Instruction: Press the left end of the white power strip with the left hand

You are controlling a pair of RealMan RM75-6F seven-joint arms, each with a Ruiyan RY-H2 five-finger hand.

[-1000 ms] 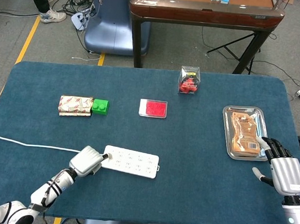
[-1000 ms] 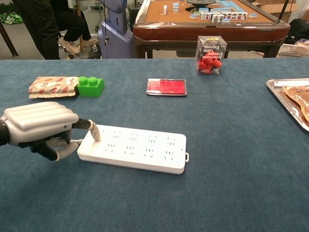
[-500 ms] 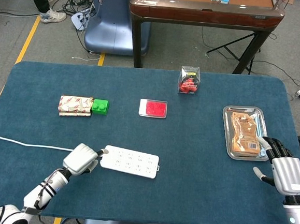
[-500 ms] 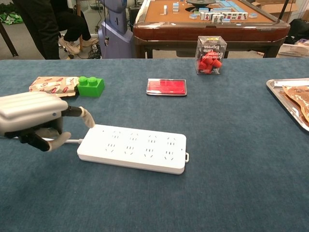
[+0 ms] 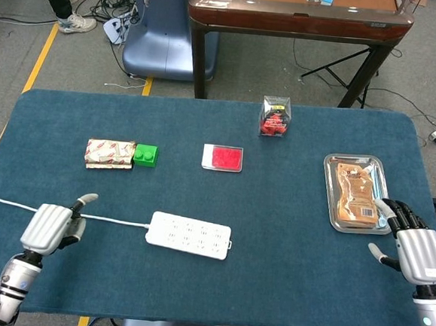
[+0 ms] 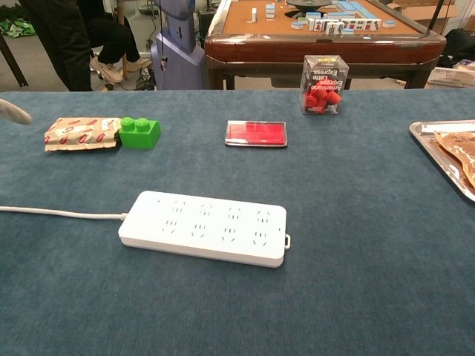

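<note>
The white power strip [image 5: 188, 235] [image 6: 204, 227] lies flat near the table's front middle, and its white cable [image 5: 115, 221] [image 6: 59, 213] runs off to the left. My left hand [image 5: 51, 225] hovers at the table's front left, well clear of the strip's left end. It holds nothing; most fingers are curled in and one points forward. Only that fingertip [image 6: 11, 111] shows at the left edge of the chest view. My right hand [image 5: 415, 250] is at the front right by the tray, fingers apart and empty.
A wrapped snack [image 5: 109, 153] and a green brick [image 5: 146, 155] sit at the back left. A red flat box [image 5: 223, 157] and a clear box of red pieces [image 5: 275, 116] lie further back. A metal tray [image 5: 329, 191] holds a brown packet [image 5: 355, 193].
My left hand has lifted its finger off the strip's left end and drawn back to the left, along the cable. The strip and right hand stay put.
</note>
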